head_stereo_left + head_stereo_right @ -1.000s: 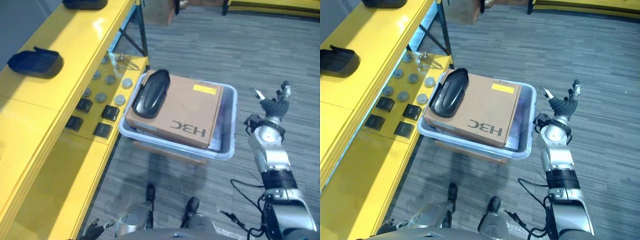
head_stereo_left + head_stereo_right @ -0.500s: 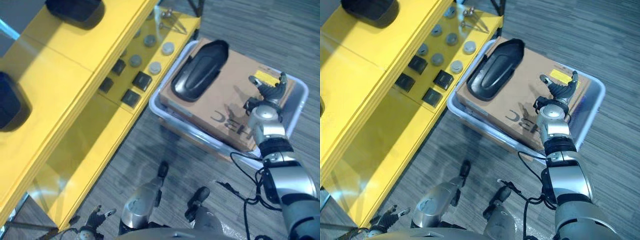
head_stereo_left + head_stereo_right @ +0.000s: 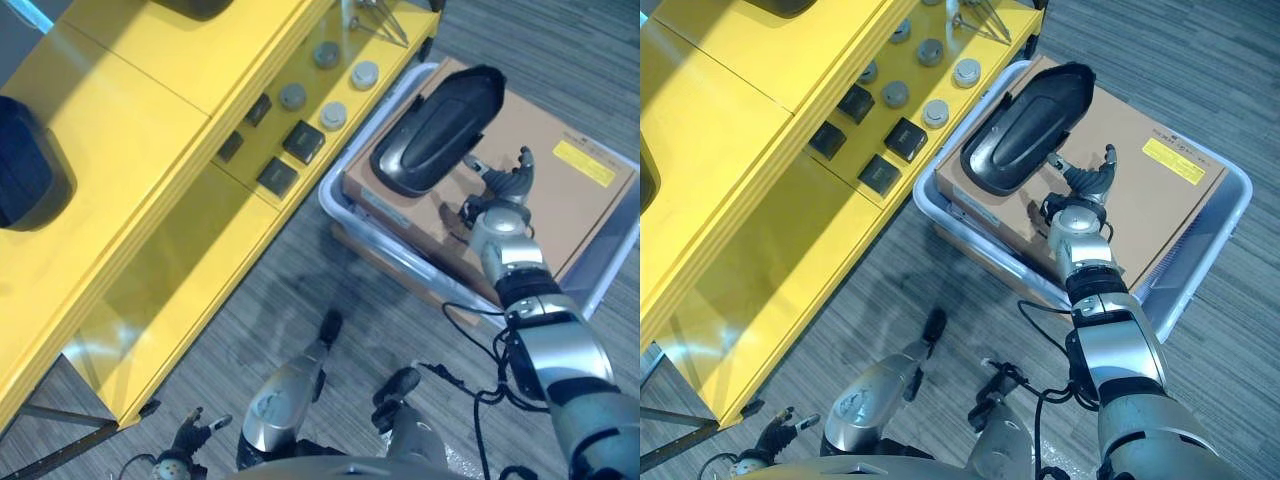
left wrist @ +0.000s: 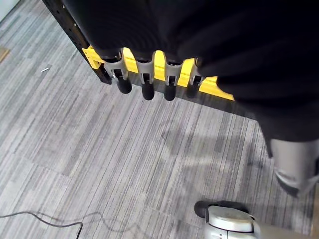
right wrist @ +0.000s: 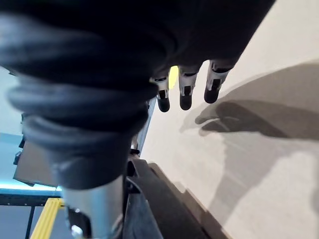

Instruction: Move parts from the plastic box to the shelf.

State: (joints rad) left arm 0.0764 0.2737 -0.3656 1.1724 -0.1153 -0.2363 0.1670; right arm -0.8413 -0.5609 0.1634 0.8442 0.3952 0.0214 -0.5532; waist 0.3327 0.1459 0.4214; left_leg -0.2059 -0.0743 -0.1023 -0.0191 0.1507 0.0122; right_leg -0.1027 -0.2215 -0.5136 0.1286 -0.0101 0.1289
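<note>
A clear plastic box stands on the floor beside the yellow shelf. It holds a brown cardboard box, and a long black moulded part lies on top of that. My right hand is open just above the cardboard, right beside the near end of the black part. In the right wrist view its straight fingers cast a shadow on the cardboard, with the black part close by. My left hand hangs open and holds nothing, low over the floor by the shelf's foot.
The shelf's lower board carries small black square parts and grey round parts, just left of the box. Another black moulded part lies on the upper board. Grey carpet surrounds the box.
The camera has swung and the whole picture has shifted. My right hand has come from outside the box's right side to over the cardboard, next to the black part.
</note>
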